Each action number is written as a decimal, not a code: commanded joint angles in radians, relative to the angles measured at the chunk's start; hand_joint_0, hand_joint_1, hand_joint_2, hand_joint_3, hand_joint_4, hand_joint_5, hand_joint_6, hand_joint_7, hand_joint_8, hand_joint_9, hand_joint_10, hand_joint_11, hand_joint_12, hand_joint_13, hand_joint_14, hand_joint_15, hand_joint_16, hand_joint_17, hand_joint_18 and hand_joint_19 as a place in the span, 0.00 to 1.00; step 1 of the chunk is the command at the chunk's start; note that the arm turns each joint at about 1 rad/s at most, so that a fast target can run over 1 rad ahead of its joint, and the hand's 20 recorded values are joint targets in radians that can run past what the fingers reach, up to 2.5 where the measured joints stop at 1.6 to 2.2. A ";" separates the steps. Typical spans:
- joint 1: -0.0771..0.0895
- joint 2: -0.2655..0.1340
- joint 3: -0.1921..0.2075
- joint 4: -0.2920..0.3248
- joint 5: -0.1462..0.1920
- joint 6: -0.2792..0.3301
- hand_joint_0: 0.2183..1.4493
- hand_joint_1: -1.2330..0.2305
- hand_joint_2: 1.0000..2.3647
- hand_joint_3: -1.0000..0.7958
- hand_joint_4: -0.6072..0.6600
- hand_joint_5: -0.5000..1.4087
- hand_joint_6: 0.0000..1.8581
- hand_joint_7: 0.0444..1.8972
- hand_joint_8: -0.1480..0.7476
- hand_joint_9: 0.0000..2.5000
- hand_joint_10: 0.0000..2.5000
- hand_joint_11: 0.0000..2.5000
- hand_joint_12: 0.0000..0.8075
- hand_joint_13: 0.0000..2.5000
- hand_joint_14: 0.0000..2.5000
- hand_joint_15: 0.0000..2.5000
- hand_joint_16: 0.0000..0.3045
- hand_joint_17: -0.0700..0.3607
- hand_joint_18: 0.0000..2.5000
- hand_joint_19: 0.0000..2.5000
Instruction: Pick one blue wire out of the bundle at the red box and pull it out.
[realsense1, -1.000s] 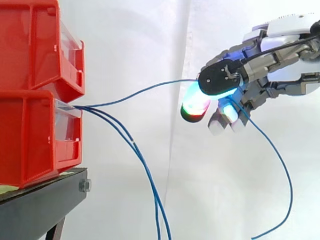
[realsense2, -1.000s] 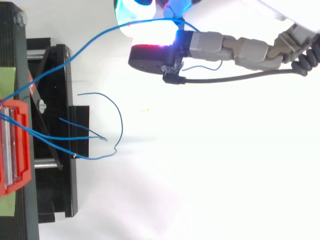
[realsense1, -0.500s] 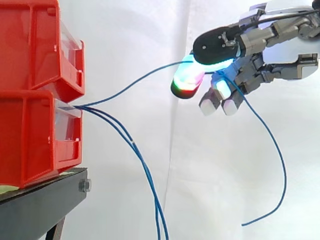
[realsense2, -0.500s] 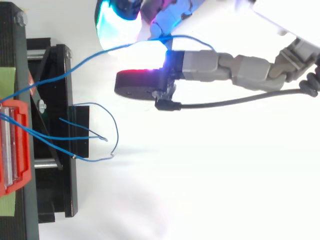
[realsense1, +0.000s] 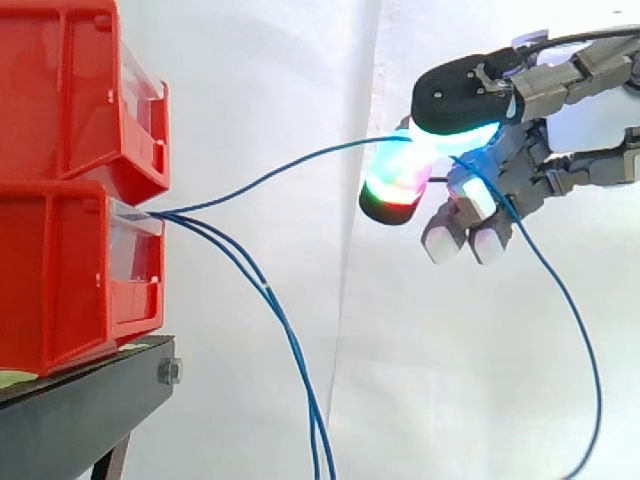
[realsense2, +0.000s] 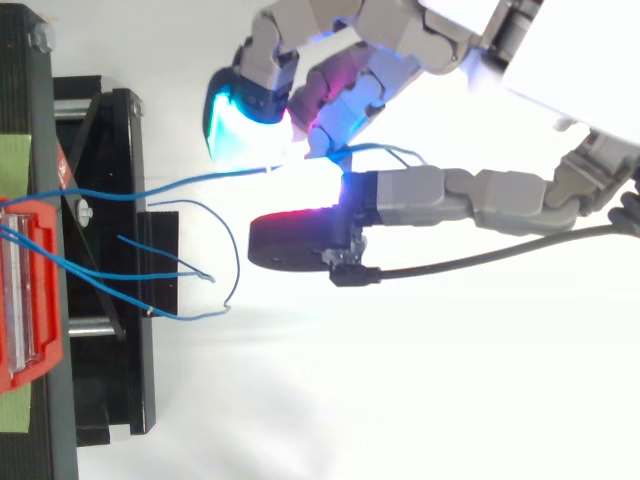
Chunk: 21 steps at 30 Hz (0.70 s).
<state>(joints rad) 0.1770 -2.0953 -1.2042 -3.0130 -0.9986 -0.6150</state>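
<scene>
Side view: hand (realsense1: 560, 85) has dropped a little and backed away from the red box (realsense1: 60, 270) since half a second ago. Top view: it has slid toward mid-frame. The pinched blue wire (realsense1: 300, 163) now runs flatter from the box, and its loose tail hangs lower, past the bottom edge.

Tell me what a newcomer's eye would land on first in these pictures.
The hand, at the upper right of the side view, stands out because its glowing pads pinch one blue wire. That wire arcs leftward to the lower of the stacked red bins. There, other blue wires droop down past the black stand.
</scene>
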 joint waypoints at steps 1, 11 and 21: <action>0.003 0.000 0.000 -0.020 0.000 0.027 0.28 0.40 0.01 0.39 0.62 0.21 0.41 0.45 0.47 0.46 0.01 0.29 0.46 0.33 0.01 0.20 0.18 0.45 0.29 0.30; 0.006 0.000 0.000 -0.021 -0.002 0.038 0.29 0.42 0.01 0.41 0.62 0.22 0.39 0.50 0.46 0.47 0.01 0.29 0.46 0.34 0.01 0.20 0.18 0.45 0.29 0.30; 0.006 0.000 0.000 -0.021 -0.002 0.046 0.30 0.38 0.02 0.51 0.58 0.21 0.47 0.43 0.49 0.49 0.01 0.31 0.47 0.35 0.01 0.20 0.19 0.46 0.32 0.29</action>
<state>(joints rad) 0.1822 -2.0953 -1.2042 -3.0341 -1.0001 -0.5707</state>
